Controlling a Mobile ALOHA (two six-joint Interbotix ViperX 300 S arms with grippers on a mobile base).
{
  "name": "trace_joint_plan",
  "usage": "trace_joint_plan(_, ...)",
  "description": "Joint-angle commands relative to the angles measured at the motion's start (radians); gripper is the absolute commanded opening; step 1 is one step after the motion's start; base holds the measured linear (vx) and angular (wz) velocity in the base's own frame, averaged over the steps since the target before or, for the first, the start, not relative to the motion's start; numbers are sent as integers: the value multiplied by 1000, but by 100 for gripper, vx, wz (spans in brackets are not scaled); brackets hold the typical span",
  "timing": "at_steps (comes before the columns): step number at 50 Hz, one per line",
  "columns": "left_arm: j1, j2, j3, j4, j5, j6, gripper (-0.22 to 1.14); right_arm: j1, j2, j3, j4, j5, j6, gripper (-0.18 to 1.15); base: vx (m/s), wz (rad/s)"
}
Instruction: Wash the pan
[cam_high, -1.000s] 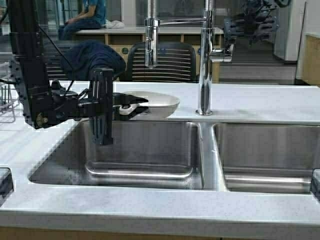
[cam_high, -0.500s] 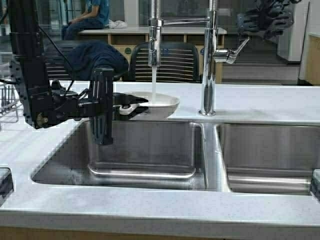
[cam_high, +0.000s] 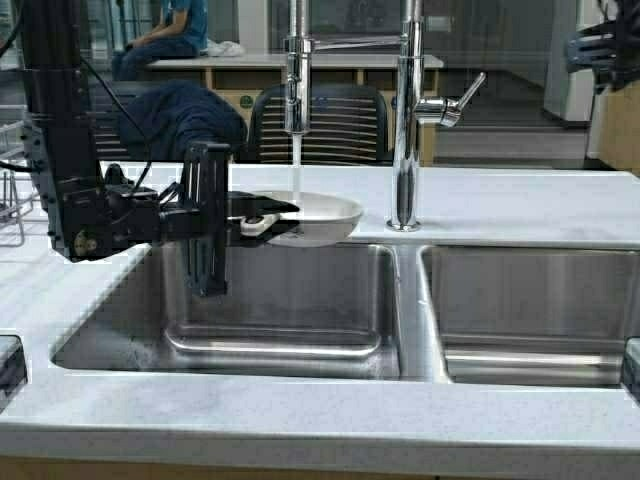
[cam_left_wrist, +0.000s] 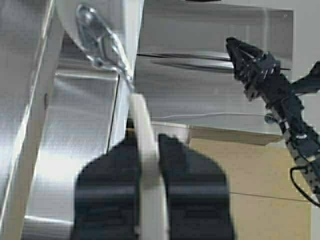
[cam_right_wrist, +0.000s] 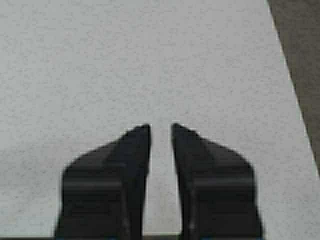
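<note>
At the far left of the high view, part of a wire dish rack (cam_high: 12, 195) stands on the pale speckled countertop (cam_high: 320, 415). Beside it the black left arm reaches across toward the middle, and the left gripper (cam_high: 262, 214) holds the pan (cam_high: 318, 214) by its short pale handle; in the left wrist view the handle (cam_left_wrist: 148, 165) is clamped between the two dark fingers (cam_left_wrist: 112, 195), which press against it on both sides. The pan is cream-white, shallow and round, and sits level at the back edge of the left basin (cam_high: 280, 300) of a double stainless steel sink, directly under the spray head. A thin stream of water (cam_high: 296, 165) falls from the spray head (cam_high: 296, 80) into the pan. Just to the right, the tall chrome faucet column (cam_high: 405, 120) rises from the counter between the two basins, with its lever handle (cam_high: 455, 105) angled up to the right. The right basin (cam_high: 530, 310) lies further right. The right gripper (cam_high: 603, 48) is held high at the far right edge, well away from the sink; in the right wrist view its fingers (cam_right_wrist: 125, 175) stand a narrow gap apart with nothing between them, above pale speckled surface. Behind the counter are a dark chair (cam_high: 320, 125), a blue cloth (cam_high: 180, 115), and a seated person (cam_high: 165, 35) far back.
</note>
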Motion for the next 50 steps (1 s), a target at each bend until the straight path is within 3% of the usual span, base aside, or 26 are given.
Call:
trace_joint_plan(1, 5, -26, -11, -5, -21, 11, 2, 41, -29, -8, -6, -11, -12, -11, -1, -3)
trace_joint_plan(9, 5, -23, -11, -5, -21, 11, 2, 112, -18, -25, -8, -3, -44, 11, -1, -2)
trace_joint_plan(16, 5, -20, -11, -5, -21, 11, 2, 155, -8, -63, -8, 29, -49, 5, 0, 0)
trace_joint_plan(50, 5, 9, -23, -5, -34, 11, 2, 308, 12, -181, -8, 189, -55, 6, 0, 0)
